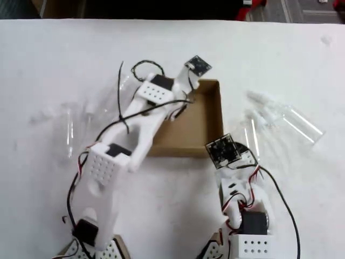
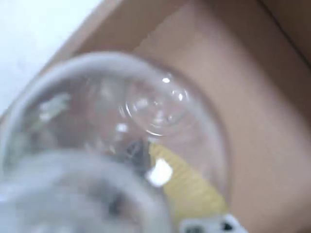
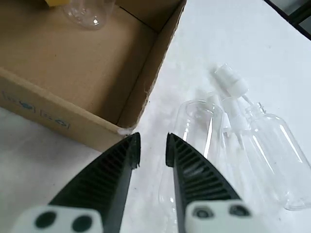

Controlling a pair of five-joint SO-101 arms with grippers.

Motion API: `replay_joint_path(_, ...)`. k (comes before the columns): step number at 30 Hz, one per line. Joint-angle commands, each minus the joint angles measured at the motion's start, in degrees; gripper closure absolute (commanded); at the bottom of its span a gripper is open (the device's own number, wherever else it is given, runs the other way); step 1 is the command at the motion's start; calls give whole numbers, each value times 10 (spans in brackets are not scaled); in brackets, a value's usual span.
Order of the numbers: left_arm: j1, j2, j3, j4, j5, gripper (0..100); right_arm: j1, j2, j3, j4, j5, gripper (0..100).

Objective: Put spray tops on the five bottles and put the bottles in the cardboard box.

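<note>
Bottle [image 3: 90,12] hangs inside cardboard box [image 3: 73,63], gripped by left tool [image 1: 181,108].

Small blue marks [image 3: 24,105] on the cardboard box [image 3: 97,131] wall, none legible

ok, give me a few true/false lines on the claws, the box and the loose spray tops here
1. The right claw grips a bottle. False: its jaws stand slightly apart with nothing between them.
2. The left claw has a clear bottle over the inside of the cardboard box. True.
3. Loose spray tops lie on the table beside the bottles outside the box. True.
4. Five bottles already lie in the box. False: apart from the one at the left claw, the floor that shows is bare.
</note>
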Motion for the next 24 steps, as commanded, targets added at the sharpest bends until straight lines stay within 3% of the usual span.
replay_joint_path(1,3,8,-69,17,5,978,1,1,4,-1,-2,925)
replay_joint_path(17,-23,15,-88,18,5,978,1,1,4,-1,-2,925)
replay_joint_path(24,-21,12,-91,96,5,978,1,1,4,-1,-2,925)
